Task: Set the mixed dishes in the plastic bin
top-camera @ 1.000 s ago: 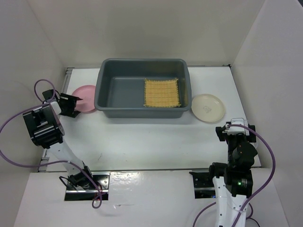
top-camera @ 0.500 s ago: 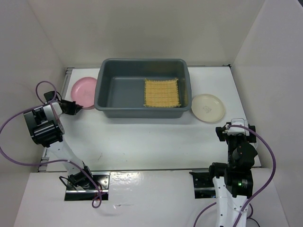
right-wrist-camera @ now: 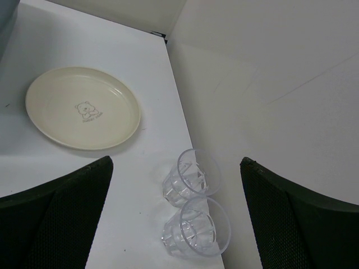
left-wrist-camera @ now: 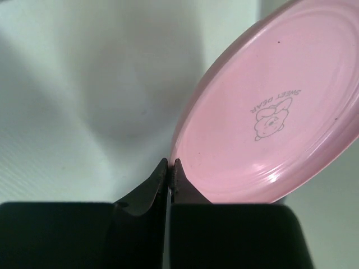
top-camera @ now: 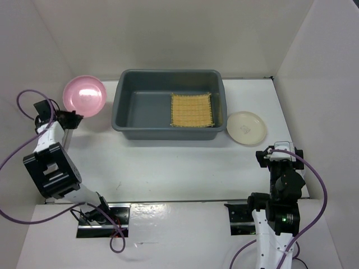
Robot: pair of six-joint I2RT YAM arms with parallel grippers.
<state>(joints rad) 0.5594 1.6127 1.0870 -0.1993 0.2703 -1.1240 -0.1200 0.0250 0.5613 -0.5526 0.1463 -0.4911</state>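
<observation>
Pink plate (top-camera: 84,95) is hanging tilted left of the bin (top-camera: 168,133) — the left gripper (left-wrist-camera: 170,167) is pinching its rim. Right gripper (top-camera: 279,152) is hovering spread wide near the cream plate (top-camera: 245,128) (mat (top-camera: 192,110) lying in bin).

Brightly, evenly lit from above. Softly shadowed below the plastic bin (top-camera: 146,109), mid-frame. Glaring white low on the pink plate (left-wrist-camera: 269,112); blurred, black along both wrist views' bottom edges.

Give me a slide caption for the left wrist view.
Left tool pinches the rim of the tilted pink plate, bear print facing camera.
</observation>
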